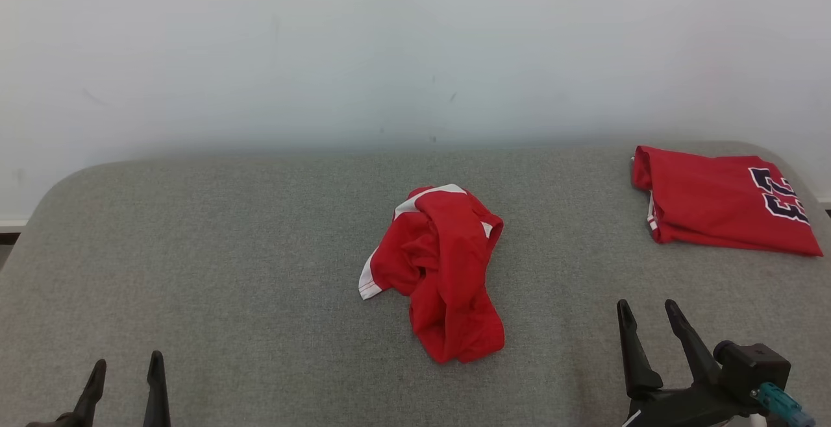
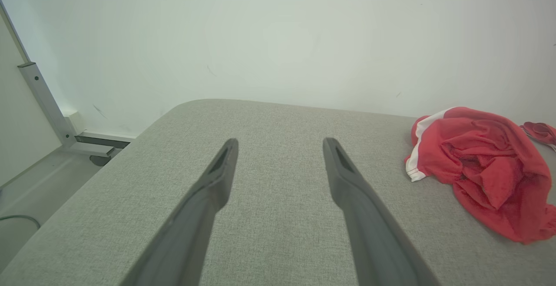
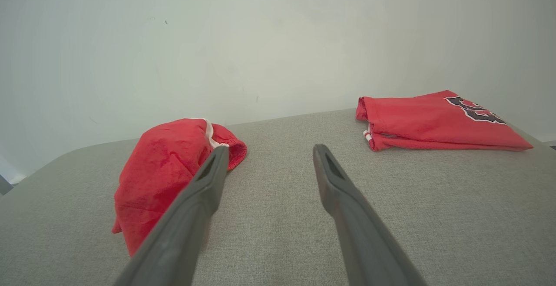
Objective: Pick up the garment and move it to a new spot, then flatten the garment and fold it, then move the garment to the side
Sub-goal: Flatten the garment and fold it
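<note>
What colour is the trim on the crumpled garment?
White trim on red garment; clearest in head view.

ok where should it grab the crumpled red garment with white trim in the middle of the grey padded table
Probably the raised ridge of folds running down the crumpled red garment, pinched from straight above. It stands proud of the grey padded table, while the white-trimmed hem on the robot's left side lies flat and gives little to pinch.

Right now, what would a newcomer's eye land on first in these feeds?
A crumpled red garment with white trim lies in a heap at the middle of the grey table. A second red shirt, folded flat with dark numbers showing, sits at the far right. The left gripper and right gripper hang open at the near edge, touching neither.
</note>
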